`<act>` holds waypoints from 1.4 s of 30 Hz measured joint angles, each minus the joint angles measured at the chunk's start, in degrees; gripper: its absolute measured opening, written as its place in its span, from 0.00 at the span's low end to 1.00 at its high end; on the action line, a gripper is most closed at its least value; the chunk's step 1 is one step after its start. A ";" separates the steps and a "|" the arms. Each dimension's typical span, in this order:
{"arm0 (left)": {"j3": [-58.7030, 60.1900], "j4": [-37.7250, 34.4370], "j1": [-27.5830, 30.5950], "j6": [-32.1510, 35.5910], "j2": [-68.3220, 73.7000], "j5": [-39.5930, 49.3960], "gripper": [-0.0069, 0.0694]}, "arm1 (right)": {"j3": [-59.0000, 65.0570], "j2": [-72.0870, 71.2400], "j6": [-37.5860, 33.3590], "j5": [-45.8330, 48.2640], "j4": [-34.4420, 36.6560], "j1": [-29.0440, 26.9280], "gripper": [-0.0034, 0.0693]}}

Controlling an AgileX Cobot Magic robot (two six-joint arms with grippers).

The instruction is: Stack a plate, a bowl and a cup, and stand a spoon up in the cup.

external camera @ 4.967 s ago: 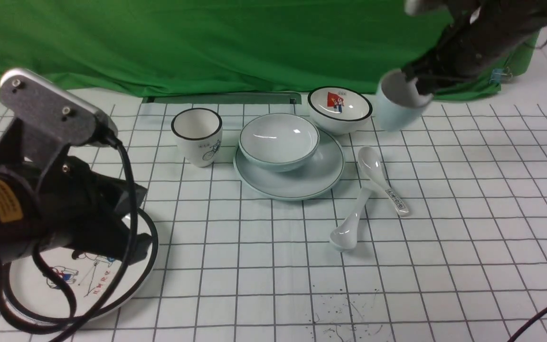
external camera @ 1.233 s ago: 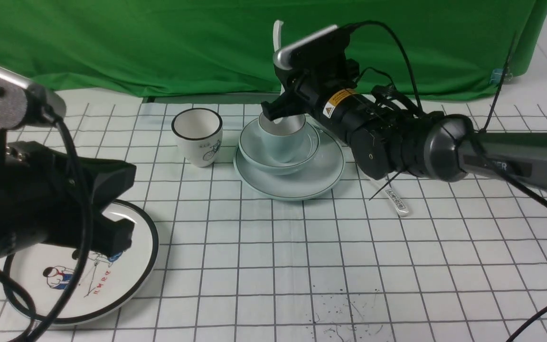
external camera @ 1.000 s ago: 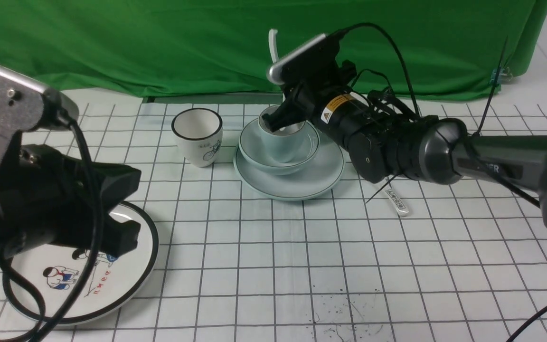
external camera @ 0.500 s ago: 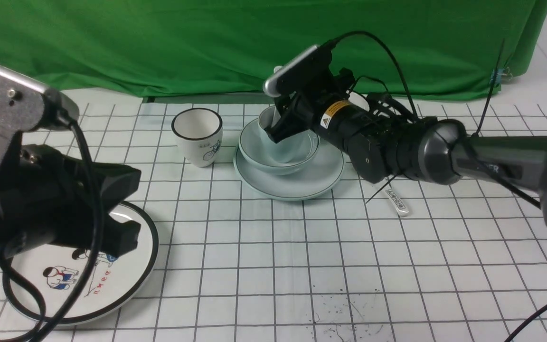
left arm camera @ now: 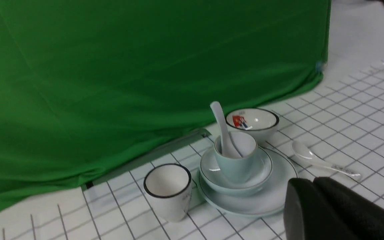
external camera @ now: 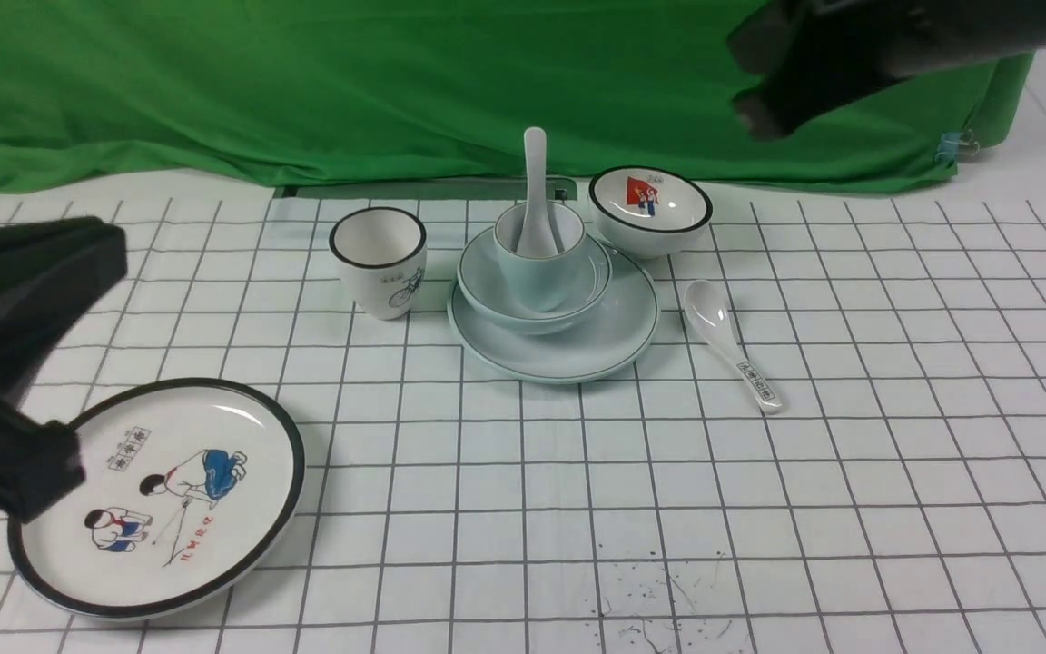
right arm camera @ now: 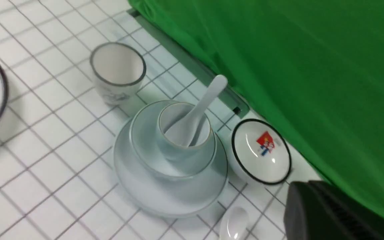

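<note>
The plain plate (external camera: 618,341) lies at the table's middle back. The plain bowl (external camera: 487,286) sits on it, and the pale blue cup (external camera: 537,277) stands in the bowl. The plain white spoon (external camera: 534,177) stands in the cup, handle up. The stack also shows in the left wrist view (left arm camera: 237,166) and the right wrist view (right arm camera: 178,146). My left gripper (left arm camera: 312,181) is shut and empty, high at the front left (external camera: 87,263). My right gripper (right arm camera: 307,185) is shut and empty, high at the back right (external camera: 745,86), well clear of the stack.
A black-rimmed bicycle cup (external camera: 378,259) stands left of the stack. A black-rimmed bowl with a red picture (external camera: 650,209) touches the plate's far right. A labelled spoon (external camera: 732,350) lies to the right. A cartoon plate (external camera: 160,495) lies front left. Green cloth (external camera: 350,82) hangs behind.
My right gripper has let go of the spoon, left it standing in the cup, and pulled back up to the right. My left arm has drawn back, uncovering the cartoon plate.
</note>
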 joint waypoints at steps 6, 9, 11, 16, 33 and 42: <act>9.02 0.37 0.00 0.00 -5.54 -8.99 0.05 | 14.74 -15.82 1.31 0.64 -0.04 0.00 0.06; 13.25 0.43 0.00 0.07 -9.57 -14.08 0.05 | 32.16 -27.66 4.93 -4.64 -0.04 0.00 0.06; 14.50 0.43 0.00 0.17 -11.34 -15.35 0.05 | 41.49 -33.55 8.67 -10.60 0.02 0.00 0.06; 15.79 0.66 0.00 0.17 -12.02 -16.21 0.05 | 62.80 -46.18 13.43 -28.21 0.21 0.00 0.06; 16.10 0.84 0.00 0.17 -12.02 -14.21 0.05 | 86.21 -52.64 14.42 -44.74 0.21 0.07 0.11; 16.10 1.32 0.00 0.17 -12.02 -14.21 0.05 | 86.23 -67.90 14.58 -44.33 0.21 -7.24 0.13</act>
